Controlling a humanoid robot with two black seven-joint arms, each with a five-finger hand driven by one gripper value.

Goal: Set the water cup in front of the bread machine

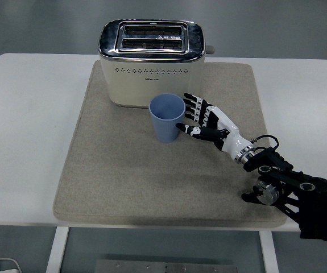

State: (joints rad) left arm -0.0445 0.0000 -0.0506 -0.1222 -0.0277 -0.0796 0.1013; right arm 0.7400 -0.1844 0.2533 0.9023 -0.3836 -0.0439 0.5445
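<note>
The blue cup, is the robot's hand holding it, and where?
No. The right hand is open beside the blue cup, fingers spread and apart from its side. The cup stands alone on the mat, in front of the toaster.

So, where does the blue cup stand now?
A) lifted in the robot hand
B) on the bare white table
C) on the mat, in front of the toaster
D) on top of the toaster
C: the blue cup stands upright on the mat before the toaster; the right robot hand is open beside it.
</note>
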